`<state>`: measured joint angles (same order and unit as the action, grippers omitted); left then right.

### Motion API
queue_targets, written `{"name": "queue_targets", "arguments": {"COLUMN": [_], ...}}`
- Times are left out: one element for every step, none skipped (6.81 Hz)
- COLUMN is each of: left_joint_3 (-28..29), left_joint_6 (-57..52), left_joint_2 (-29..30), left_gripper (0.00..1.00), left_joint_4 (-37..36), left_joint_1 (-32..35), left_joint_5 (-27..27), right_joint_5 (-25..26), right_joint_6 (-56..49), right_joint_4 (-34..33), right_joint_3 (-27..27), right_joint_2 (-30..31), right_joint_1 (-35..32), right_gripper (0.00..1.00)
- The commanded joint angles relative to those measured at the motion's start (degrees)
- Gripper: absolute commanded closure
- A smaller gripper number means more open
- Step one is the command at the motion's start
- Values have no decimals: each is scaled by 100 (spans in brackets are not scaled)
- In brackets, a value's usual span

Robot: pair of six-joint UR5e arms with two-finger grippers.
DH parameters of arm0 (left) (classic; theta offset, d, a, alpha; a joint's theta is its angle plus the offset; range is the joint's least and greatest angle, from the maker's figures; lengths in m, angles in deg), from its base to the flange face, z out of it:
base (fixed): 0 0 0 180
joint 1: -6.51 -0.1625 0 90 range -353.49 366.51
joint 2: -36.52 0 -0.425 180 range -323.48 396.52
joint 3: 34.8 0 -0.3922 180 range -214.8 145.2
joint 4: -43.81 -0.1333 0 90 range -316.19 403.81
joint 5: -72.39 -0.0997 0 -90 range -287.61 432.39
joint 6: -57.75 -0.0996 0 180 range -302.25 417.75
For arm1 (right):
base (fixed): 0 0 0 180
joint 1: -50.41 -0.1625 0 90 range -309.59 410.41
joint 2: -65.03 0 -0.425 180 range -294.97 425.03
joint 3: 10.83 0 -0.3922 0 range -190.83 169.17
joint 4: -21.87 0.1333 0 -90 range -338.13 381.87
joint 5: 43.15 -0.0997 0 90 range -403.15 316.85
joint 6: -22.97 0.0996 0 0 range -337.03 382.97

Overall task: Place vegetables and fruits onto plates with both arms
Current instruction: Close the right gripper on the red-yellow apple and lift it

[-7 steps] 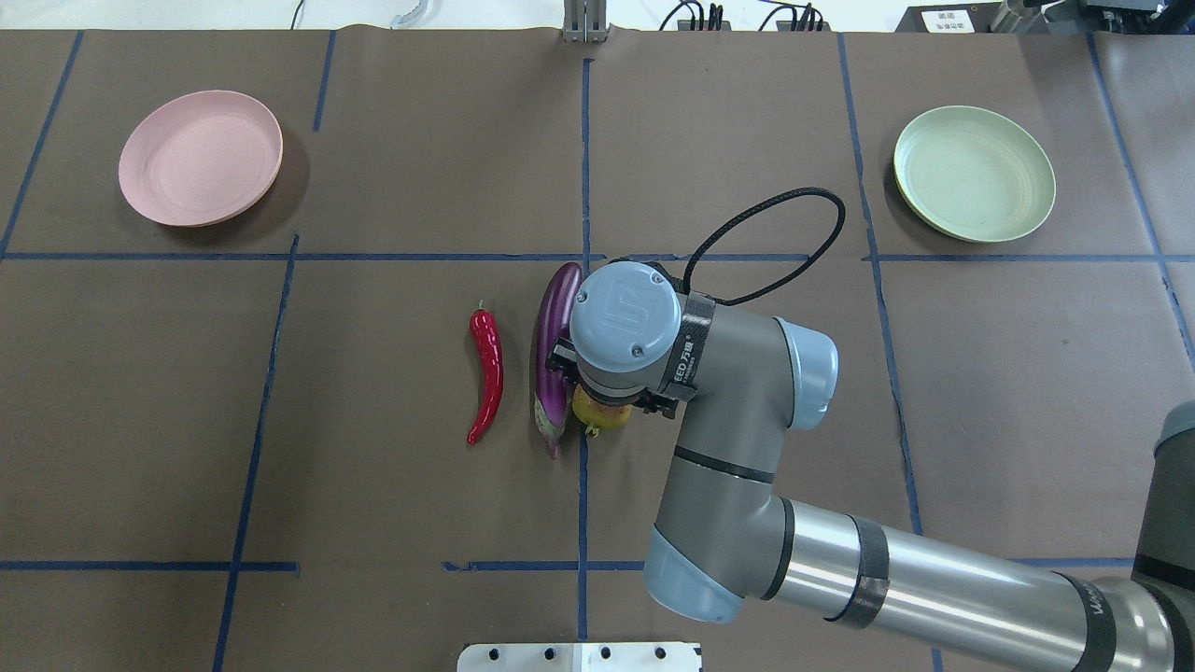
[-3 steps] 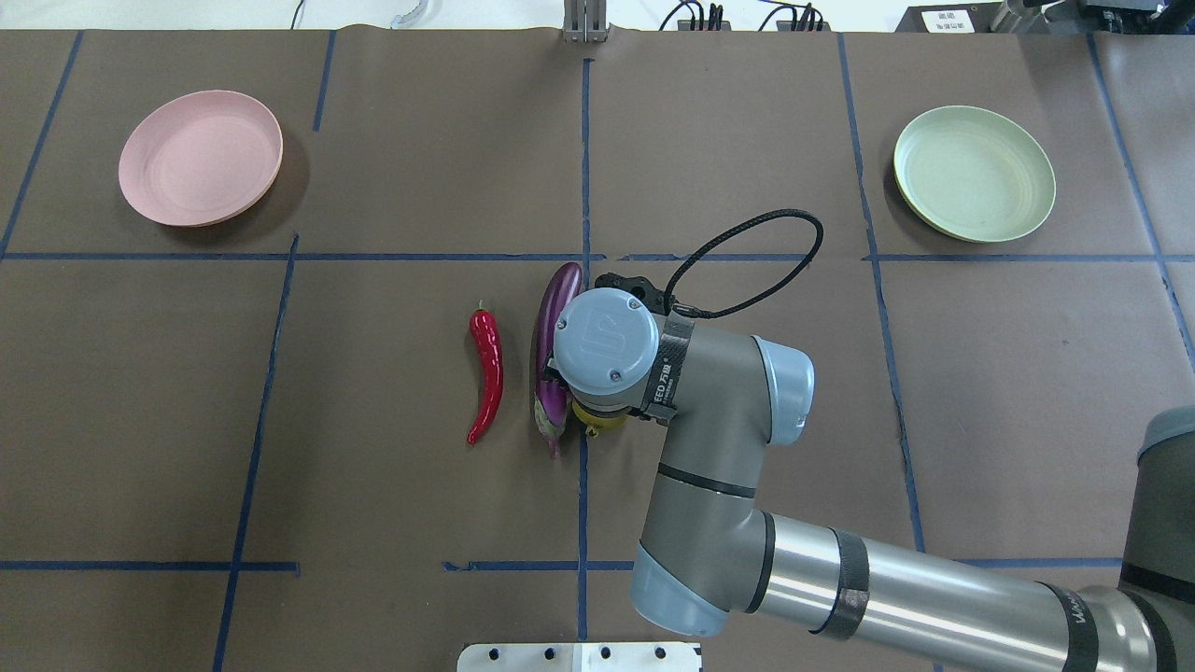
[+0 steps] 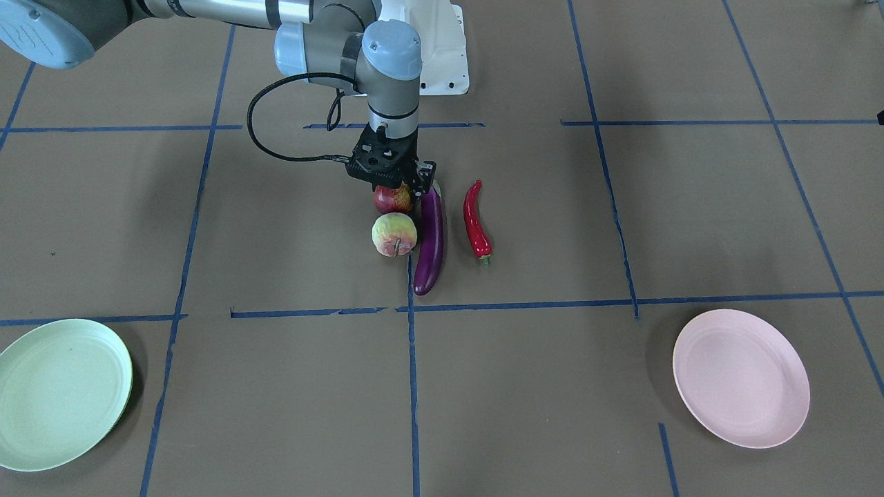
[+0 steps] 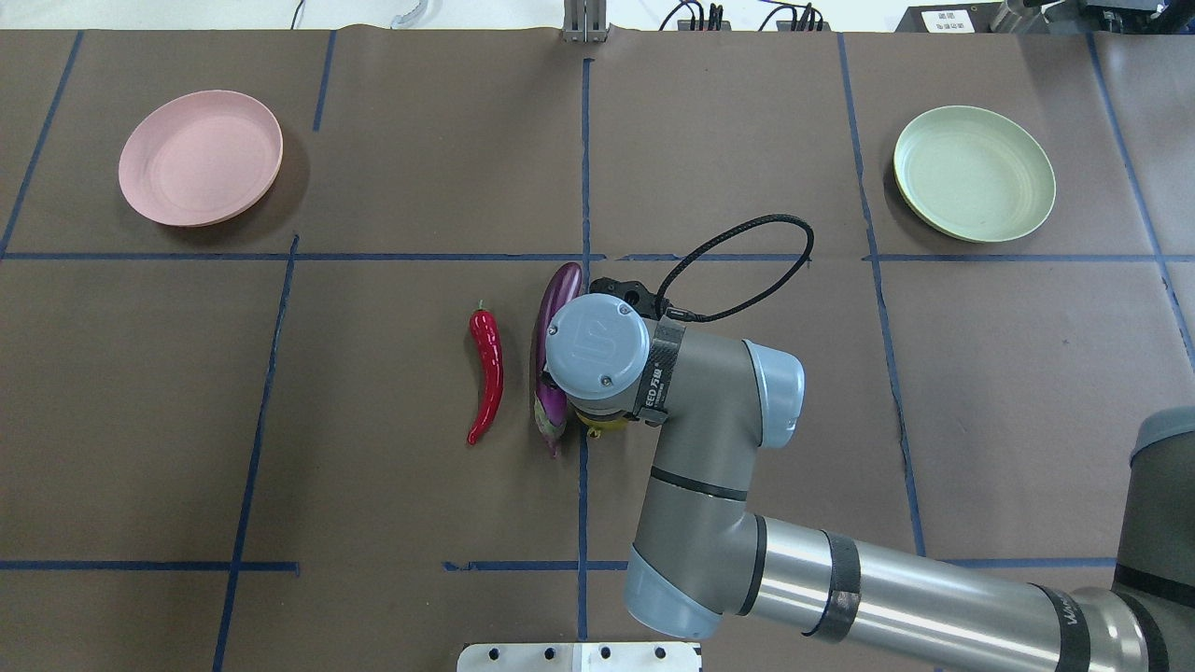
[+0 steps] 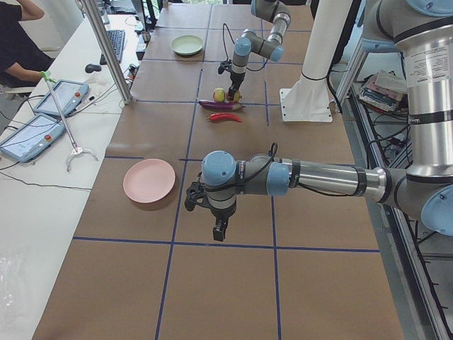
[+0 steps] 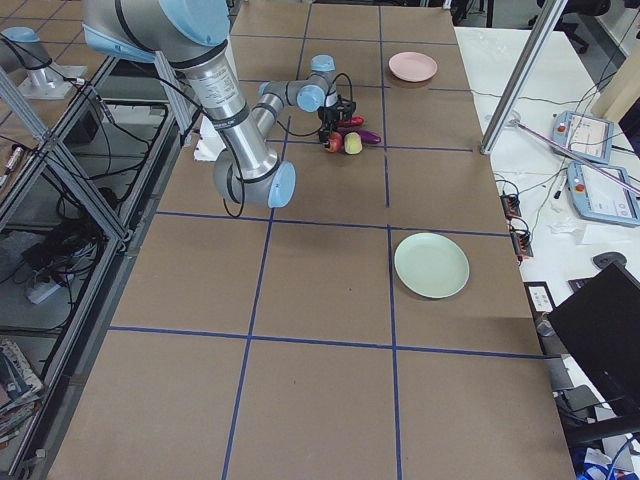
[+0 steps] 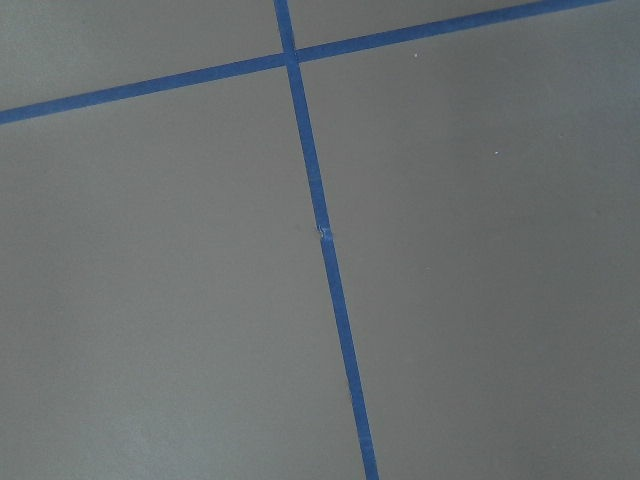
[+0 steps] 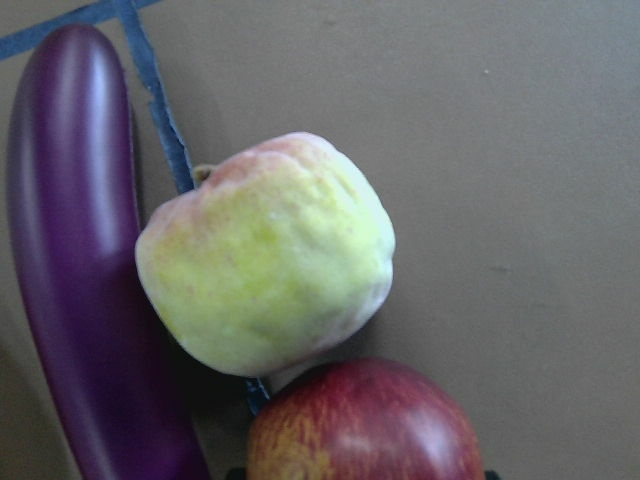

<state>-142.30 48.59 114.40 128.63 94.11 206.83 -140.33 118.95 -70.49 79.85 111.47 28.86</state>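
My right gripper [image 3: 394, 185] is down over the red-yellow pomegranate [image 3: 393, 199], its jaws open on either side of it. The pale yellow-green apple [image 3: 394, 235] lies just in front, touching the pomegranate [image 8: 365, 425] in the right wrist view. The purple eggplant [image 3: 429, 241] lies against both fruits, and the red chili [image 3: 476, 219] lies apart beside it. In the overhead view the wrist hides the apple and most of the pomegranate [image 4: 597, 425]. The pink plate [image 4: 201, 157] and green plate [image 4: 974, 173] stand bare. My left gripper [image 5: 219, 230] hangs over bare table; I cannot tell its state.
Brown paper with blue tape lines [image 7: 320, 230] covers the table. The white base block [image 3: 435, 48] stands behind the fruits. A black cable loop [image 4: 747, 271] sticks out from the right wrist. Tablets and an operator [image 5: 21, 35] are beyond the table's far side.
The right arm has moved a little to the left and down over the pomegranate, hiding more of it in the overhead view. The vegetables and plates have not moved.
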Motion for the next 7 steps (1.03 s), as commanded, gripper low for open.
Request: {"name": "queue_targets", "arguments": {"left_joint_3": [-16, -42, -60, -52, -60, -86, -87], "left_joint_6": [-7, 2, -50, 10, 463, 1138, 1780], "left_joint_2": [-18, -18, -9, -18, -9, 0, 69], "left_gripper": [0, 0, 0, 0, 0, 0, 0], "left_joint_4": [9, 9, 139, 454, 509, 901, 1410], "left_joint_1": [-6, -6, -32, -76, -85, -120, -485], "left_joint_5": [4, 4, 22, 587, 1115, 1381, 1393], "right_joint_5": [-21, -21, -21, -21, -38, -117, -352], "right_joint_6": [-43, -374, -726, -1129, -1847, -2307, -2772], "right_joint_4": [-586, -1130, -1606, -1637, -1602, -1602, -1602], "right_joint_3": [1214, 2198, 2591, 2577, 2534, 2481, 2307], "right_joint_2": [685, 1231, 1384, 1525, 1596, 1605, 1614], "right_joint_1": [-94, -77, -286, -566, -917, -1347, -1760], "right_gripper": [97, 96, 96, 96, 96, 96, 96]}}
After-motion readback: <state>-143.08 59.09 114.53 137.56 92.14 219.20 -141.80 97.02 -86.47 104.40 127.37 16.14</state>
